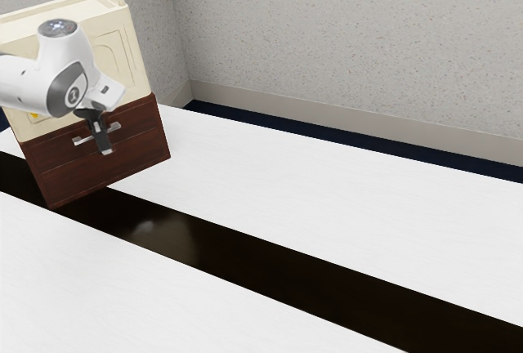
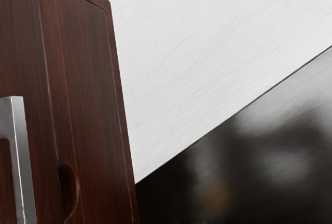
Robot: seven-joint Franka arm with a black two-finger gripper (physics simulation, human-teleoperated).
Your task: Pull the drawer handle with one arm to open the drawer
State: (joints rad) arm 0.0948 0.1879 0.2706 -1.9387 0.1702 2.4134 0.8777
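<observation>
Pointing downward, the black gripper [image 1: 105,149] hung in front of the drawer handle; I could not tell whether it stood open, shut or clamped on anything. At the exterior view's left, the white arm [image 1: 69,71] reached across a cabinet [image 1: 118,30], cream above and reddish-brown wood below. Its brown drawer front [image 1: 61,173] seemed flush, as far as that angle allowed. The silver handle [image 1: 81,140] crossed the wood, partly behind the gripper; the wrist view showed it close by, with a curved recess [image 2: 68,190] near it. Rightward, a glossy dark strip [image 1: 261,259] ran through the white table [image 1: 327,198], and a speckled wall [image 1: 351,34] rose beyond.
</observation>
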